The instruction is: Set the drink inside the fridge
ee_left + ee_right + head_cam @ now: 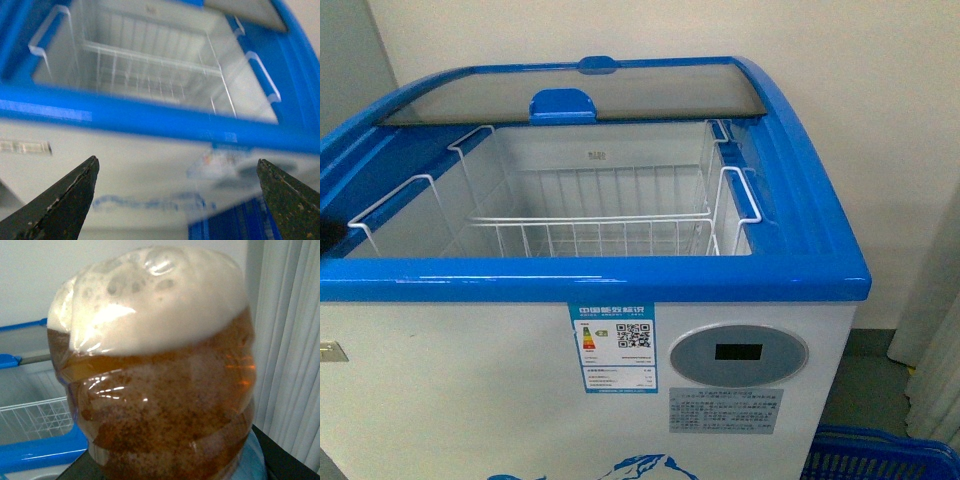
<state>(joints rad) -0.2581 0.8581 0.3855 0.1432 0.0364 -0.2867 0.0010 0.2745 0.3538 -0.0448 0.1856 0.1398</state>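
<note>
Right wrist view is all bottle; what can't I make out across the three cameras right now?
- Right wrist view: the drink fills the frame; its cap is out of frame.
- Left wrist view: motion blur leaves the fridge and its front stickers unreadable.
- Front view: the drink is out of frame; the front rim and wire basket hide the fridge floor.

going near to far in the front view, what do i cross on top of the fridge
fridge rim → wire basket → lid handle → glass lid → wall
</note>
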